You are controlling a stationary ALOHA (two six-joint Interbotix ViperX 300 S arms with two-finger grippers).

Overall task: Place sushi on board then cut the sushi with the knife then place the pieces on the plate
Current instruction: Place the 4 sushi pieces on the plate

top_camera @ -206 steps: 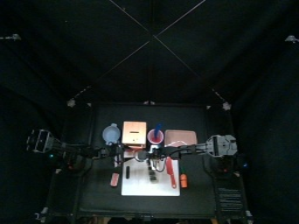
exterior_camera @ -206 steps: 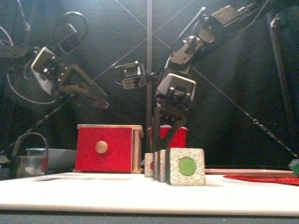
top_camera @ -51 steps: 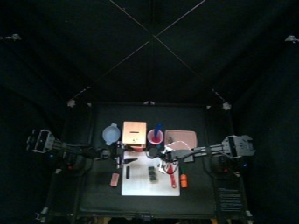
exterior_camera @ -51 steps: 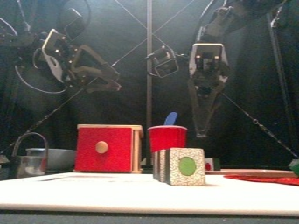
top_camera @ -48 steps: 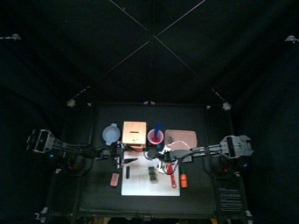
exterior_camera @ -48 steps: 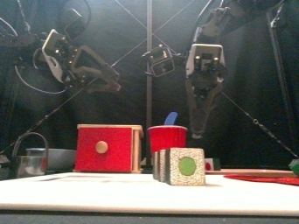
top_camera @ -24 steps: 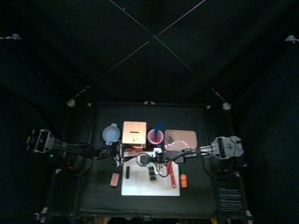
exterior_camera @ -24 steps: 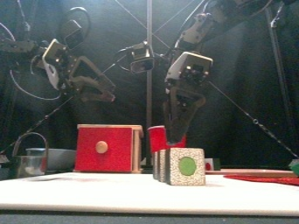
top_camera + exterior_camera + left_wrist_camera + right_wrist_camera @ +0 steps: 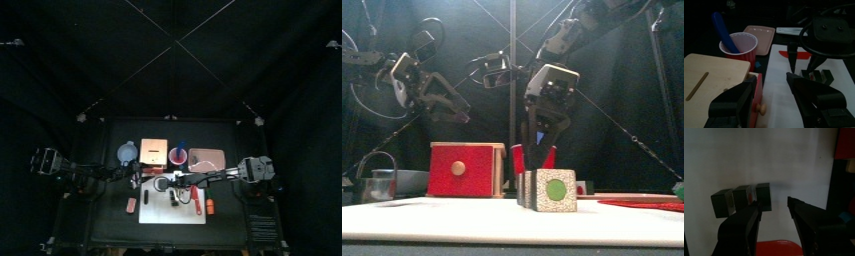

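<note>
Sushi roll sits mid-board on the white board, blocks in one row with gaps between them, cut apart. So placing reads as done and cutting too, with moving the pieces to the tray under way. Right gripper hangs just above the roll, fingers spread, nothing in them. The roll's end block lies near the gap, but I see no contact. Red knife lies flat on the board at 3 o'clock of the roll, just beside it. My guess is the roll's end block is what the right arm is lined up for, hence open fingers that low. Blue knife stands in the red cup at 12 o'clock of the roll, behind the board, untouched. Left gripper hovers at about 10 o'clock of the roll, over the board's left edge by the wooden box, fingers released, empty. It's probably just waiting there. Pink tray is at 1 o'clock, with a cut piece already in it, close by for the pieces. Risk: spread fingers clipping the roll on the way to the end block
</note>
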